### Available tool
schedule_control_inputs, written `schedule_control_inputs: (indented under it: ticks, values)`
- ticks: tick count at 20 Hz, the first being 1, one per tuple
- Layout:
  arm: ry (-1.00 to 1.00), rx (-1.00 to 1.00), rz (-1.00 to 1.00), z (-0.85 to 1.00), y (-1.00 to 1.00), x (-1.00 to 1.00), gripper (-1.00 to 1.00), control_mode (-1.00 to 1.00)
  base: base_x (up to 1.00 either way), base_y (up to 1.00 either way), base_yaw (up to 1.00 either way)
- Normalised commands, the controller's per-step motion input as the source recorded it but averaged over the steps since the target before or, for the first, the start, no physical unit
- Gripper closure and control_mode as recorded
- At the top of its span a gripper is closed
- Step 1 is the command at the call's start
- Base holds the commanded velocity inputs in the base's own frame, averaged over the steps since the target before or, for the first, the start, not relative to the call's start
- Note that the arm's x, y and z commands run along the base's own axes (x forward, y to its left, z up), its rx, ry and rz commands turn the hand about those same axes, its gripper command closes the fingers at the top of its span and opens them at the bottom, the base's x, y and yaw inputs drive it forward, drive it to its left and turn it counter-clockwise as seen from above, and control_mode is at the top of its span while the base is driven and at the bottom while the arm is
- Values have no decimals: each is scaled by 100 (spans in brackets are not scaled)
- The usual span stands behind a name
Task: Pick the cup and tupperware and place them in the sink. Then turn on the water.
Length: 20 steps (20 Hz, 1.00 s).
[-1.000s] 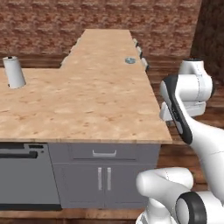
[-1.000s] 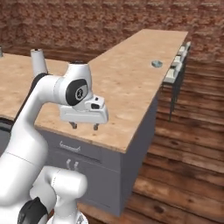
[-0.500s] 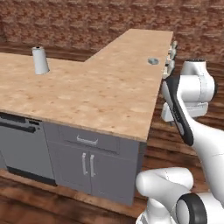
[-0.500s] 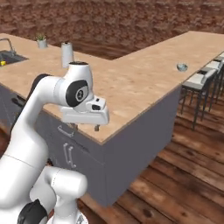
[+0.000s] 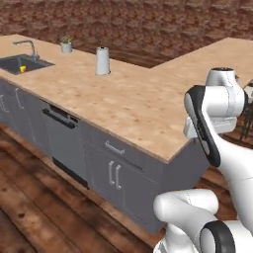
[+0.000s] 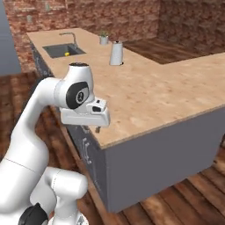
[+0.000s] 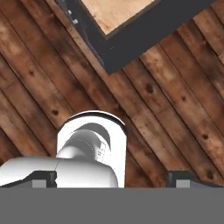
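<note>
The sink [image 5: 15, 63] is set in the wood-look counter at the far left, with its faucet [image 5: 30, 48] behind it; in the right base view the sink [image 6: 56, 49] lies at the far end. A small yellow cup [image 5: 22, 69] sits inside the basin, also seen as the yellow cup [image 6: 67, 54]. The tupperware is out of view. Water at the spout is too small to tell. My gripper [image 6: 95, 130] hangs fingers-down beside the counter's near corner, far from the sink. In the hand view my gripper [image 7: 112, 178] is open and empty, with plank floor below.
A white paper-towel roll [image 5: 102, 61] and a small potted plant [image 5: 65, 45] stand on the counter [image 5: 123, 106] between me and the sink. A dishwasher [image 5: 64, 136] and cabinet doors [image 5: 116, 173] front the counter. Wooden floor [image 5: 39, 207] runs along it.
The whole picture has swung: the base has moved, bringing the sink, faucet and plant into sight at the counter's far end. The arm keeps its pose and the gripper stays open.
</note>
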Motion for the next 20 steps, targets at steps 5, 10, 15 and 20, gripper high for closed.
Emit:
schedule_control_inputs:
  ticks: [5,10,15,20]
  values:
    - [0,0,0,0,0,0,-100,100,31,-73,65]
    - [0,0,0,0,0,0,-100,100,30,-80,61]
    - [0,0,0,0,0,0,-100,100,12,-93,55]
    - [0,0,0,0,0,0,-100,100,-10,-100,22]
